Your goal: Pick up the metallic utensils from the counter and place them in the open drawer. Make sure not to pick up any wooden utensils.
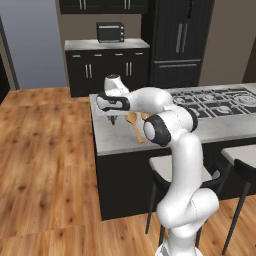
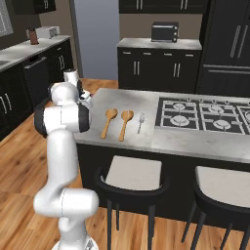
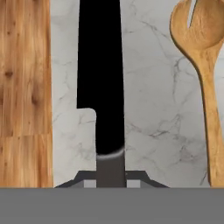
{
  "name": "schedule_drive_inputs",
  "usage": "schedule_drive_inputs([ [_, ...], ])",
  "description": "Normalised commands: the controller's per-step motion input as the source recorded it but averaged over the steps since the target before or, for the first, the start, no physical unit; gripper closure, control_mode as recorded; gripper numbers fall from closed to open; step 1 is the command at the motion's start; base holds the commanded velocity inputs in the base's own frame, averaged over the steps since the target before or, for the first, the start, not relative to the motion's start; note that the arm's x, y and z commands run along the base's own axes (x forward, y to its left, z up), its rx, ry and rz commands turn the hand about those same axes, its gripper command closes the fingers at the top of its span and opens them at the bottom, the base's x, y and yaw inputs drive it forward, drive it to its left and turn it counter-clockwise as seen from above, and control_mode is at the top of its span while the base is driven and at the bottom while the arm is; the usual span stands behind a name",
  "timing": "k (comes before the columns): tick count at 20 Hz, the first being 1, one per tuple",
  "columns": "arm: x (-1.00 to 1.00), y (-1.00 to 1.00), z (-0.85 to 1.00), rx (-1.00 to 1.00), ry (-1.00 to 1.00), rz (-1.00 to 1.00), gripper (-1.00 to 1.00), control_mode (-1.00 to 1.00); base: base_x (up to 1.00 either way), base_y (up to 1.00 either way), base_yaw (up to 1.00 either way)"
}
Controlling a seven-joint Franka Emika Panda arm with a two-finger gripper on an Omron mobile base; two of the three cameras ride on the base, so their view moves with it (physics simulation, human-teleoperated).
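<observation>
So the arm is bent over hard to its left, elbow up high, forearm reaching out flat across the near corner of the counter (image 1: 110, 137), with the gripper (image 1: 113, 119) pointing straight down at the stone. In the hand view the black knife (image 3: 101, 74) runs straight up from between the fingertips, and the finger pads sit tight on either side of its handle, so the pincer looks clamped on the knife. Can't tell whether the blade is off the slab.

Edges: the knife lies right along the counter's left end, with wood floor (image 3: 24, 87) just past the rim on that side. One wooden spoon (image 3: 205, 65) sits near on the other side, not touching the knife, bare marble between them. From the right base view both wooden spoons (image 2: 108, 122) lie side by side, with the little silver fork (image 2: 140, 122) just beside them and the cooktop (image 2: 205, 114) past it. Two stools (image 2: 133, 173) stand under the near edge
</observation>
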Motion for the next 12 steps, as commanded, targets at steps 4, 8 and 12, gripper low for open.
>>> schedule_drive_inputs([
  [4,-0.28,0.00,0.68,0.00,-0.08,0.00,1.00,-1.00,0.00,0.00,0.00],
  [8,-0.26,0.00,0.52,0.00,-0.10,0.00,1.00,-1.00,0.00,0.00,0.00],
  [12,-0.46,0.00,0.27,-0.01,-0.02,0.01,1.00,-1.00,0.00,0.00,0.00],
])
